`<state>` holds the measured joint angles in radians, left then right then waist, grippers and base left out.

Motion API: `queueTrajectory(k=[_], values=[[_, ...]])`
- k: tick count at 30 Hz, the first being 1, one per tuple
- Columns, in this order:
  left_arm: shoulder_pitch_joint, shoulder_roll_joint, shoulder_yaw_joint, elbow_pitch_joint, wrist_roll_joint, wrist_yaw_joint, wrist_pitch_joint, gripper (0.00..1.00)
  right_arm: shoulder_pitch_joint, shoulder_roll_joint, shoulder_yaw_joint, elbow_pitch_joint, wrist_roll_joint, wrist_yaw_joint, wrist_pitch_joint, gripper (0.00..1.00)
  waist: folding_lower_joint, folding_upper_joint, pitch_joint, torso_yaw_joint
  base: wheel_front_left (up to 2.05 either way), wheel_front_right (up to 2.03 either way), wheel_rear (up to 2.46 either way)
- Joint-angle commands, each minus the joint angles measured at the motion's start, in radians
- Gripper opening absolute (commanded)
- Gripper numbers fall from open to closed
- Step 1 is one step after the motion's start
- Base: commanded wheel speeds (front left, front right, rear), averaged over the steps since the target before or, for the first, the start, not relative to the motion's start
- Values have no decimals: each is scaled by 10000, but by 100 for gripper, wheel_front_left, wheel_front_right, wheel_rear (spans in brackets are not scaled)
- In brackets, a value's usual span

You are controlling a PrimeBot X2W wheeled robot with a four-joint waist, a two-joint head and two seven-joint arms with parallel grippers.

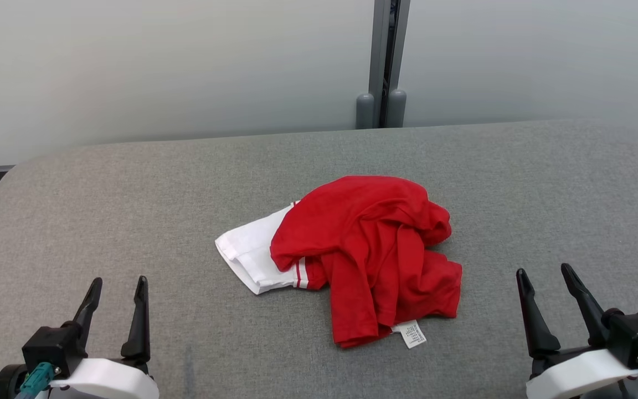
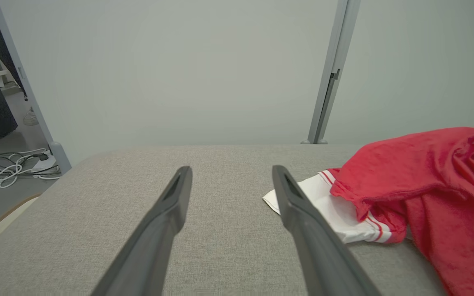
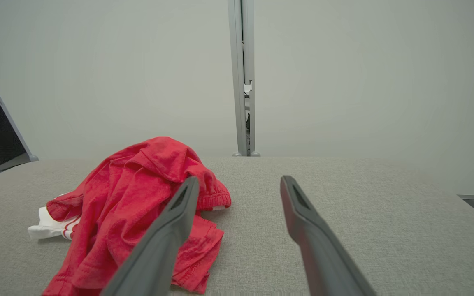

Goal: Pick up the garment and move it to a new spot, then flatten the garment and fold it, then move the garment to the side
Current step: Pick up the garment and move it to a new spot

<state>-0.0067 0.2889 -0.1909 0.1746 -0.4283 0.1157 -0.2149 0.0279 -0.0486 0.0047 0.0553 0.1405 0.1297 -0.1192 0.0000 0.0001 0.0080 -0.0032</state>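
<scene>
A red garment [image 1: 369, 249] with a white part and red stripes lies crumpled in a heap at the middle of the grey padded table [image 1: 130, 194]. A white care label sticks out at its near edge. My left gripper [image 1: 118, 285] stands open at the lower left, well clear of the cloth. Far to the lower right, my right gripper [image 1: 546, 274] is open too, with nothing between its fingers. In the left wrist view the garment [image 2: 422, 193] lies to the right of my open left gripper [image 2: 232, 174]. From the right wrist, the garment [image 3: 138, 205] sits left of my open right gripper [image 3: 240, 184].
A pale wall with a grey upright post [image 1: 382, 61] runs behind the table's far edge. Cables [image 2: 10, 166] lie on the floor beyond the table's left end. Bare grey padding surrounds the garment on all sides.
</scene>
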Motion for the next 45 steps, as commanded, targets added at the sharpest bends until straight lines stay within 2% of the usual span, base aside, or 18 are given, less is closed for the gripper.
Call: queueTrajectory(k=[1,21,30,38,45], values=[[63,67,13,-40,69,46,16,100,90,-46,-41,-43,30,21,53,100,0,-1,-31,-3,0,0,0],[381,206,-93,-555,-31,348,367,100,309,-46,-90,-297,214,21,202,100,0,-1,-25,-95,0,0,0],[19,151,-259,-680,39,379,435,100,170,-46,-121,-352,222,20,202,100,0,-1,188,-40,0,0,0],[-1449,-44,-944,-983,280,-99,799,100,-178,-46,-61,-445,217,21,132,100,0,-1,852,-115,0,0,0],[-3568,-744,-2466,-369,434,-1116,2353,100,-626,-46,130,-314,264,20,-16,100,0,-1,1610,-538,0,0,0]])
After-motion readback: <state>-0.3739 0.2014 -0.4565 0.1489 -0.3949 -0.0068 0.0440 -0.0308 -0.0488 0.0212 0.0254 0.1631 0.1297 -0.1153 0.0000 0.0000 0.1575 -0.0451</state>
